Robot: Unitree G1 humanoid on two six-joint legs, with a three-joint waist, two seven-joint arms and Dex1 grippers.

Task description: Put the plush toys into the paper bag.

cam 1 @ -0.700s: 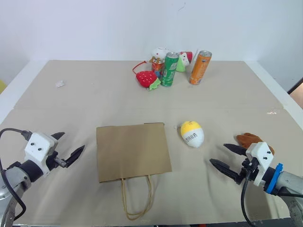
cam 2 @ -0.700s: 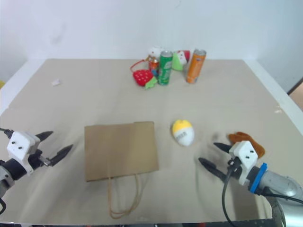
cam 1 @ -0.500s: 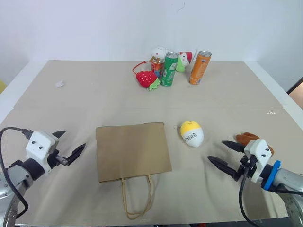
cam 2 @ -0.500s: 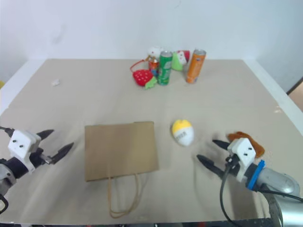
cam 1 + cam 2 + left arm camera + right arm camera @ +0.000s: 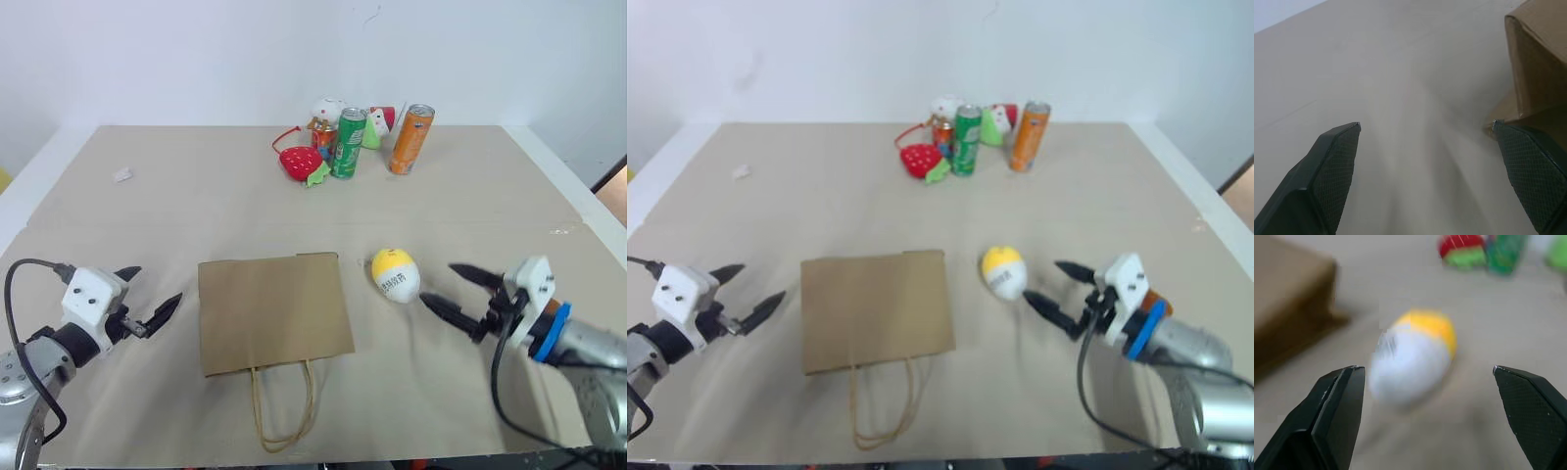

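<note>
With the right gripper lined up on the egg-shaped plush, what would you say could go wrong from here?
The paper bag lies flat on the table, its mouth apparently closed, so a toy may not go in unless the bag is opened first. The open right gripper could also nudge the rounded egg-shaped plush, and it may roll away towards the bag.

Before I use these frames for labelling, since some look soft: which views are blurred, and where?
Right wrist view: the yellow-topped plush toy and the things behind it are smeared, while the right gripper fingers stay crisp. Left wrist view: the table is soft and streaked, the paper bag edge clearer. Left eye view: sharp overall, even light, faint shadows.
</note>
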